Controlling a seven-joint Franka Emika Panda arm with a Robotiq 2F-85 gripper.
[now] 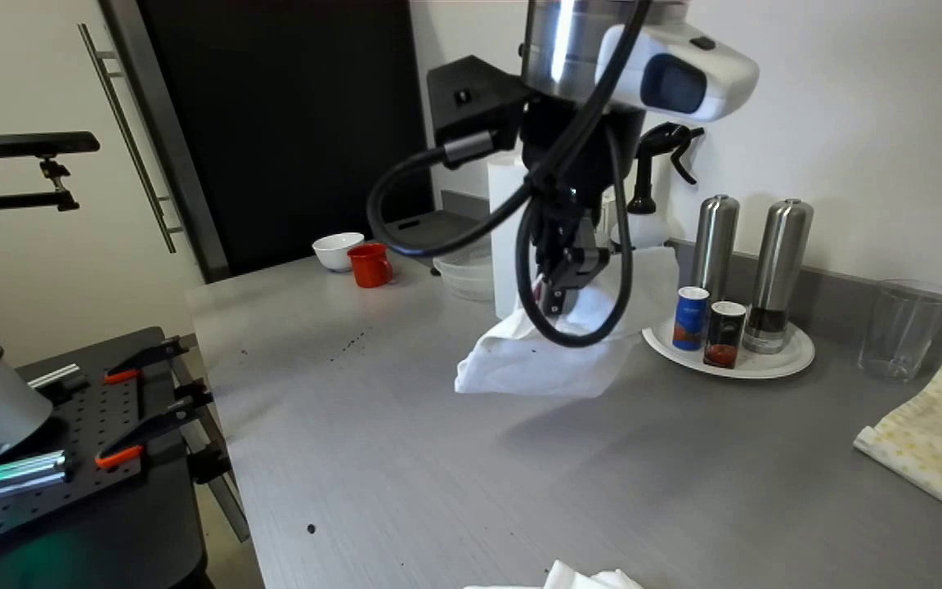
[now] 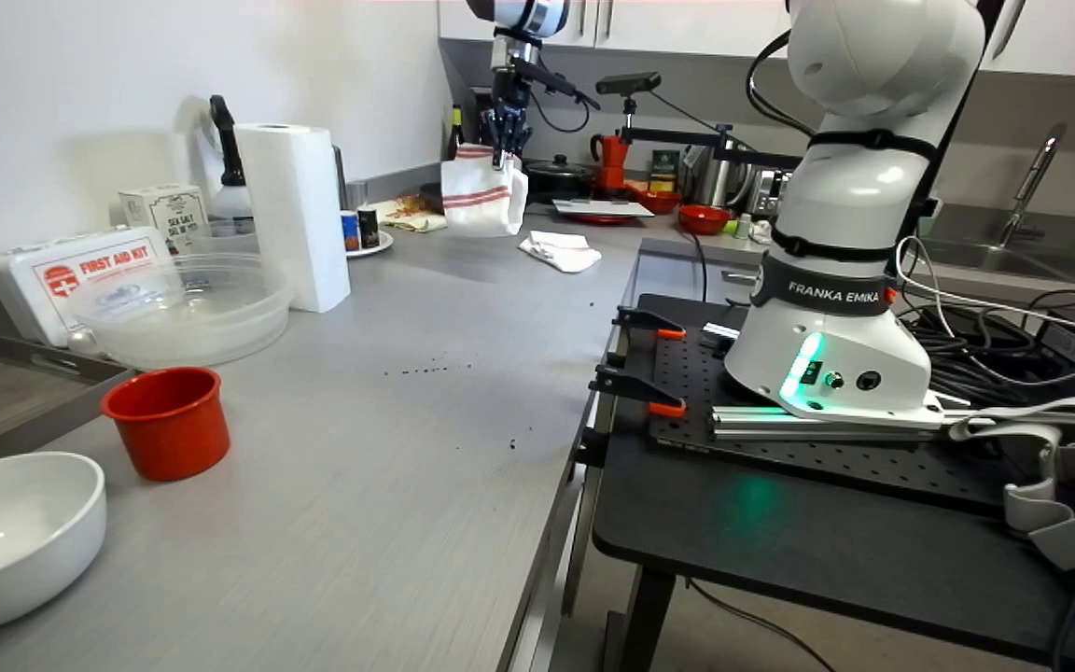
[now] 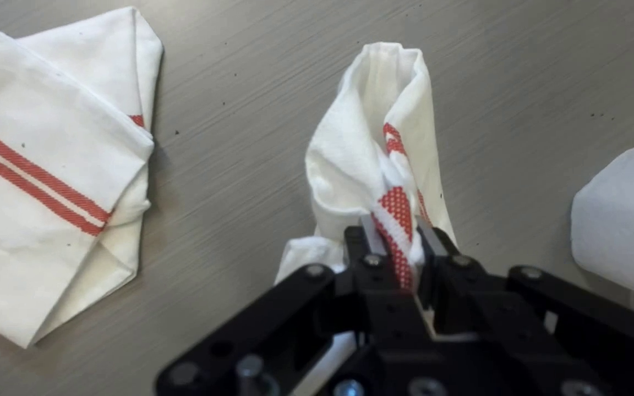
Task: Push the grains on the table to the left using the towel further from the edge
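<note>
Gripper: clamped on a red-striped fold of the held towel, taken as the one named in your task. The cloth hangs bunched above the tabletop, to the robot's right of the grains.

Grains: one thin row, well in from the robot-side edge; a lone dark speck near that edge.

Spare towel: folded, near the robot-side edge, apart from the held one.

Step in hand, by judgement: bringing the cloth down for the sweep. You do well to lower it on the right of the row until the loose hem lies along the tabletop, fingertips just clear. You then sweep toward the left edge, parallel to the robot-side edge, low and slow; slack cloth may otherwise ride over the grains. You stop short of the red cup and white bowl, near the left edge, and pass clear of the paper roll by the wall edge.

Views compared: in an exterior view you have the cloth's shadow, a sign that it hangs clear, and the left edge itself; the wrist view gives neither plainly. The wrist view alone shows you the pinch close up, plus flecks on the spare towel.
</note>
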